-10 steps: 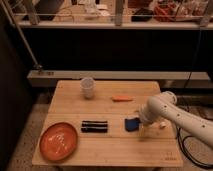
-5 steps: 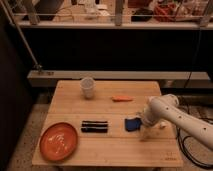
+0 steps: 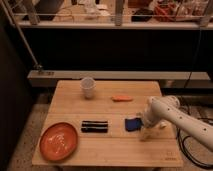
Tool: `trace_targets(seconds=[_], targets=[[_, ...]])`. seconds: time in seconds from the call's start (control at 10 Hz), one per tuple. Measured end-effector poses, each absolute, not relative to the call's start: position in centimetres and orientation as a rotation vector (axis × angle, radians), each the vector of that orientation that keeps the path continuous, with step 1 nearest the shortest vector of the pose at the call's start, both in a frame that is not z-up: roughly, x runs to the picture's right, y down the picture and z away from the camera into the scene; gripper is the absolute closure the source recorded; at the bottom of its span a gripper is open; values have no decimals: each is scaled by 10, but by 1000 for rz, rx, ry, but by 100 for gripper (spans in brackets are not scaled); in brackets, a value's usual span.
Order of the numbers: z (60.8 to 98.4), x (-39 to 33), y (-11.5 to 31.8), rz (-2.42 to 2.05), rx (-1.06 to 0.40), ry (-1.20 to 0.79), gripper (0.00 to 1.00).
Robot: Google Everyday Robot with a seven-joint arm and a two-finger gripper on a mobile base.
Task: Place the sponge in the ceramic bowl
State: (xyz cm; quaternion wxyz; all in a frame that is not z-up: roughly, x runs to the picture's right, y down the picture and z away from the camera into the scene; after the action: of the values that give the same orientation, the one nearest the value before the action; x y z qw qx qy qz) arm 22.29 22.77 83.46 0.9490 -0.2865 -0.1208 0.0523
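Note:
The dark-blue sponge (image 3: 131,123) lies flat on the wooden table (image 3: 107,149), right of centre. My gripper (image 3: 144,131), at the end of the white arm (image 3: 172,114) reaching in from the right, hangs low over the table right against the sponge's right edge, open, and holding nothing. The orange-red ceramic bowl (image 3: 58,141) sits at the table's front left corner, far from the sponge, with nothing in it.
A black striped flat bar (image 3: 95,126) lies between the bowl and the sponge. A white cup (image 3: 88,87) stands at the back left and a small orange stick (image 3: 122,98) at the back centre. Black cables (image 3: 192,150) hang off the table's right side.
The gripper has come down, closer to the sponge's right edge. The sponge and the other objects have not moved.

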Motion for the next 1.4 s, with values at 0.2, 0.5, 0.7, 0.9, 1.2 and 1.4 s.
trace_targets(seconds=[0.2, 0.5, 0.7, 0.9, 1.2, 1.4], targets=[[836, 224, 231, 115, -589, -253, 20], [837, 223, 235, 124, -603, -266, 20], [837, 225, 239, 136, -609, -273, 20], [837, 223, 240, 142, -614, -279, 20], [837, 221, 243, 148, -624, -285, 20], [837, 221, 247, 160, -630, -290, 20]])
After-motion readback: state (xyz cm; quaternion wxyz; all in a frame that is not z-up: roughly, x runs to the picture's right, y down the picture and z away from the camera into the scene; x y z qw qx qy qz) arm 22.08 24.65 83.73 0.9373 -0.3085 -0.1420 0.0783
